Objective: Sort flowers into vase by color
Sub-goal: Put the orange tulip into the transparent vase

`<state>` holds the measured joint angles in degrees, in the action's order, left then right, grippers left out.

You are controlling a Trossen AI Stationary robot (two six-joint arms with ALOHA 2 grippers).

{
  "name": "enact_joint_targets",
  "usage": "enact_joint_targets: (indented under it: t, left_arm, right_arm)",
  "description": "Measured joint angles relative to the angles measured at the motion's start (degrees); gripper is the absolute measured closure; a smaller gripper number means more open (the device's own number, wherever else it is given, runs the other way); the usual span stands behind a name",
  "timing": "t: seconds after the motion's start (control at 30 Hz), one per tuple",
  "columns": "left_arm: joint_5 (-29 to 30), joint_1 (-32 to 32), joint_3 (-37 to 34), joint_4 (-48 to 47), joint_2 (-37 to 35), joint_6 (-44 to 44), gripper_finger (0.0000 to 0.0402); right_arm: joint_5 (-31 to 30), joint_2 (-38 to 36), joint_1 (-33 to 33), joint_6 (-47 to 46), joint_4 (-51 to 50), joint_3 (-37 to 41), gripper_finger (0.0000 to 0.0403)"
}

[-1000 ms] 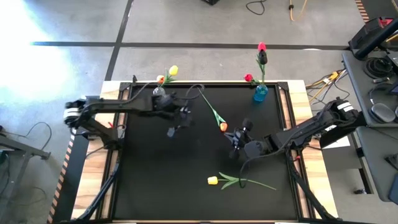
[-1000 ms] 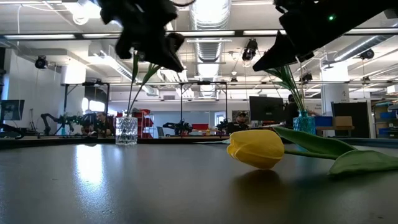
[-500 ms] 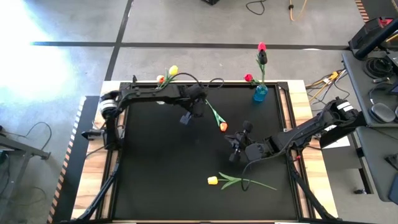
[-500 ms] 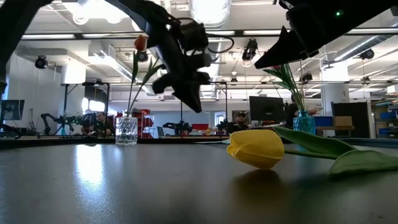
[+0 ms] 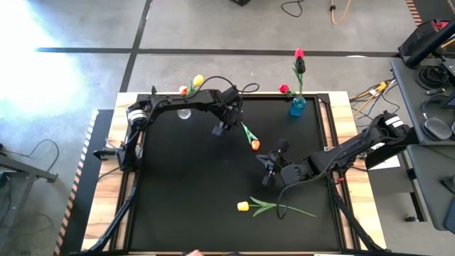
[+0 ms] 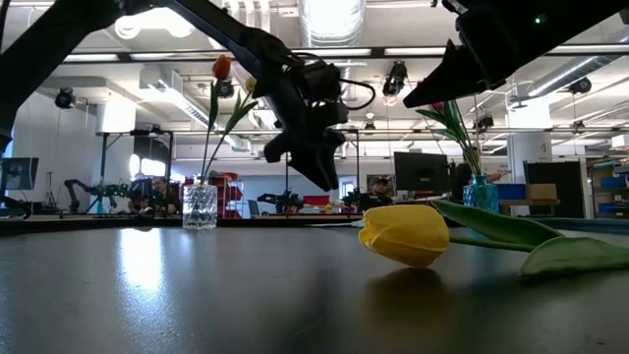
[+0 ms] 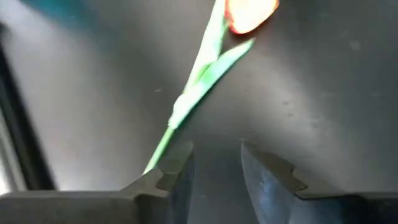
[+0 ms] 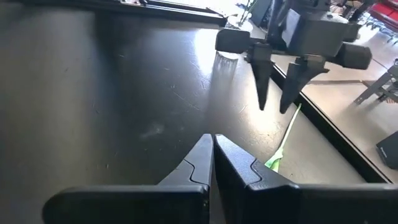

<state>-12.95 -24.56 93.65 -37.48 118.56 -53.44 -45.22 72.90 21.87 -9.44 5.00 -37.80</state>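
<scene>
An orange tulip (image 5: pixel 254 144) lies flat on the black table (image 5: pixel 178 199), its green stem (image 7: pixel 186 106) running toward the far edge. My left gripper (image 5: pixel 217 130) hangs open just above the table beside the stem's cut end and points steeply down; the right wrist view shows its fingers (image 8: pixel 277 102) over that end. My right gripper (image 5: pixel 269 169) waits shut near the table's middle, right of the orange head. A yellow tulip (image 5: pixel 243 206) lies near the front edge. A clear vase (image 5: pixel 185 112) holds yellow and orange flowers, and a blue vase (image 5: pixel 297 107) holds red and pink ones.
Both vases stand along the table's far edge, the clear one left of my left gripper, the blue one at the far right. The yellow tulip's stem and leaves (image 5: pixel 291 210) stretch toward the right. The table's left half is bare mat.
My left gripper has swung from in front of the clear vase toward the table's right and far side. It has come down close to the orange tulip's stem end. The flowers lie where they were, and my right arm has kept still.
</scene>
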Motion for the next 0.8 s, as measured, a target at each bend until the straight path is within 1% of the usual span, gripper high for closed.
enact_joint_targets:
  t: [0.13, 0.33, 0.47, 0.53, 0.6, 0.7, 0.8]
  left_arm:
    - [-2.4, 0.0, -0.4, -1.7, -0.9, 0.0, 0.0267]
    - [-8.1, -0.1, -3.4, 2.0, -4.8, 2.7, 0.0280]
    - [-9.6, 0.0, -7.5, 7.0, -7.9, 4.0, 0.0287]
    - [-10.1, 0.0, -10.1, 9.3, -9.8, 4.7, 0.0288]
    - [-10.3, 0.0, -13.1, 11.3, -12.0, 5.3, 0.0288]
    - [-10.3, 0.3, -18.4, 15.7, -15.9, 7.1, 0.0288]
    - [-10.3, 1.1, -24.6, 21.7, -20.7, 8.7, 0.0288]
  right_arm:
    - [-2.6, 0.3, -1.0, -4.3, 0.0, 0.6, 0.0393]
    - [-3.6, 3.4, -3.8, -11.5, 0.3, 2.7, 0.0393]
    - [-10.9, 9.3, -4.9, -16.7, 5.0, 4.1, 0.0391]
    - [-12.2, 12.4, -5.9, -16.9, 7.1, 4.0, 0.0385]
    - [-11.7, 14.9, -7.3, -16.6, 7.3, 3.1, 0.0370]
    - [-11.2, 17.1, -9.9, -16.6, 7.3, 1.1, 0.0332]
    - [-7.1, 17.2, -13.2, -16.7, 7.3, -0.5, 0.0283]
